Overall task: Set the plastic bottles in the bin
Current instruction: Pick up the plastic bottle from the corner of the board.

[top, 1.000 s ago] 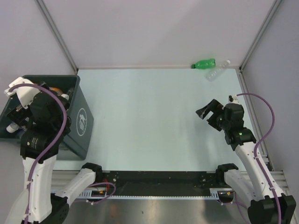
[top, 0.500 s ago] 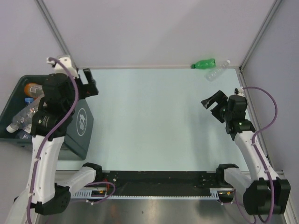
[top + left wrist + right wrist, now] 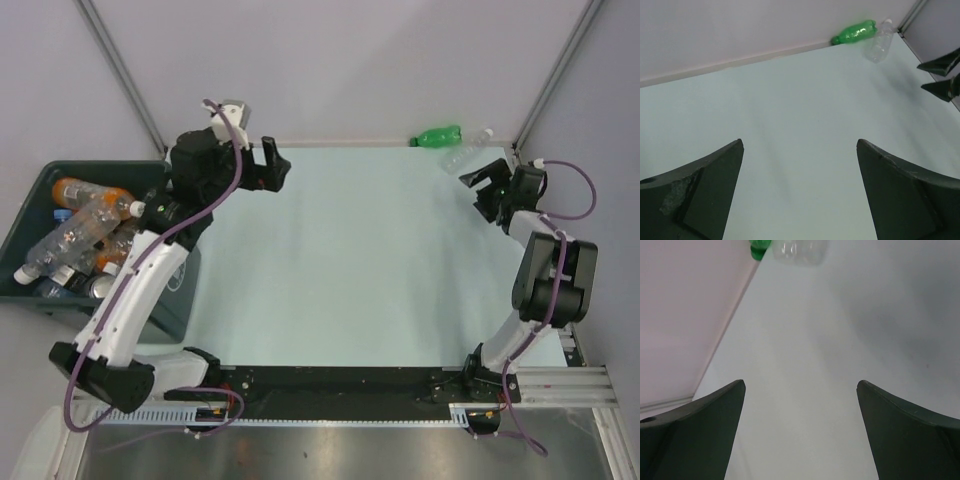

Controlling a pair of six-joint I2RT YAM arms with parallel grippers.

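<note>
Pale blue table (image 3: 350,270) between lilac walls (image 3: 340,70); left gripper (image 3: 277,165) and right gripper (image 3: 476,192) gape, empty (green bottle (image 3: 437,135) by far wall).

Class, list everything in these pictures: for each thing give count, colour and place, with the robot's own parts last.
Table: one, pale blue-green, centre.
Bin: one, dark grey-green, at the left.
Bottles in the bin: several, clear and orange, piled; exact count unclear.
Green bottle: one, green, lying at the table's far edge, right side.
Clear bottle: one, clear, lying beside the green one, far right corner.
Left gripper: one, black, open, over the table's far left.
Right gripper: one, black, open, near the two loose bottles.
</note>
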